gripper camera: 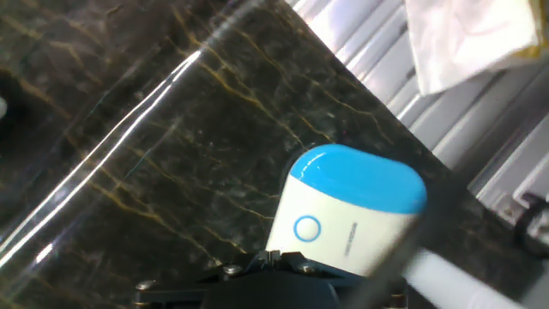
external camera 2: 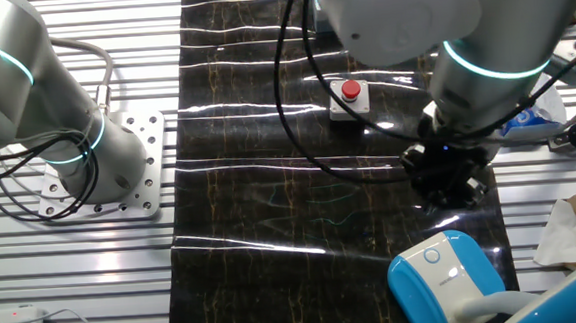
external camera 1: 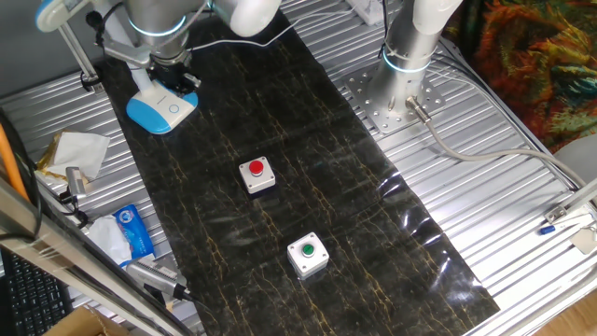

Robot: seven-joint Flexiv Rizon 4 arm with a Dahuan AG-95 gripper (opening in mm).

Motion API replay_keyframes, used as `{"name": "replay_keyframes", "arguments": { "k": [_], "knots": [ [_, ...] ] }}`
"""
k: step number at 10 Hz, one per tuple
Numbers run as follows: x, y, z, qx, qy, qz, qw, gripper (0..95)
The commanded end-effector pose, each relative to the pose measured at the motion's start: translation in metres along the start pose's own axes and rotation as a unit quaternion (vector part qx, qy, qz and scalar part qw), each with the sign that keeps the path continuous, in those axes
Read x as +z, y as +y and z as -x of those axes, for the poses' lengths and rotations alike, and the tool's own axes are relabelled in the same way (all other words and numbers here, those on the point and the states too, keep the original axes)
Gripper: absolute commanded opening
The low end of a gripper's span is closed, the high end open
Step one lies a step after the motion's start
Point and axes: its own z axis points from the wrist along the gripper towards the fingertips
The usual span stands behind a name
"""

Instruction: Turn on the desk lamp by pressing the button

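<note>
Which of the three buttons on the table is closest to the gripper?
The button on the desk lamp, a small white ringed circle just below the gripper. The red button and green button sit farther down the mat.

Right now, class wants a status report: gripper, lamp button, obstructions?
Gripper above desk lamp base. Button in sight, unpressed. Nothing between them.

Desk lamp glossy smooth plastic; mat shiny marble-look; table ribbed metal

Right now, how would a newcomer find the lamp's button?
Find the dark mat; near its far end stands the lamp, under the gripper. The button is a small flush ringed circle on its white plate, unlike the red button and green button on grey boxes.
</note>
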Motion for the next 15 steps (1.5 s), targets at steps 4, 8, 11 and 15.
{"name": "replay_keyframes", "arguments": {
  "k": [4, 8, 11, 15],
  "knots": [
    [-0.017, 0.012, 0.008, 0.088, -0.023, 0.070, 0.9934, 0.0],
    [-0.037, 0.080, 0.018, 0.140, -0.022, 0.067, 0.9876, 0.0],
    [-0.042, 0.115, 0.025, 0.166, -0.021, 0.066, 0.9837, 0.0],
    [-0.056, 0.137, 0.037, 0.177, -0.019, 0.066, 0.9819, 0.0]
  ]
}}
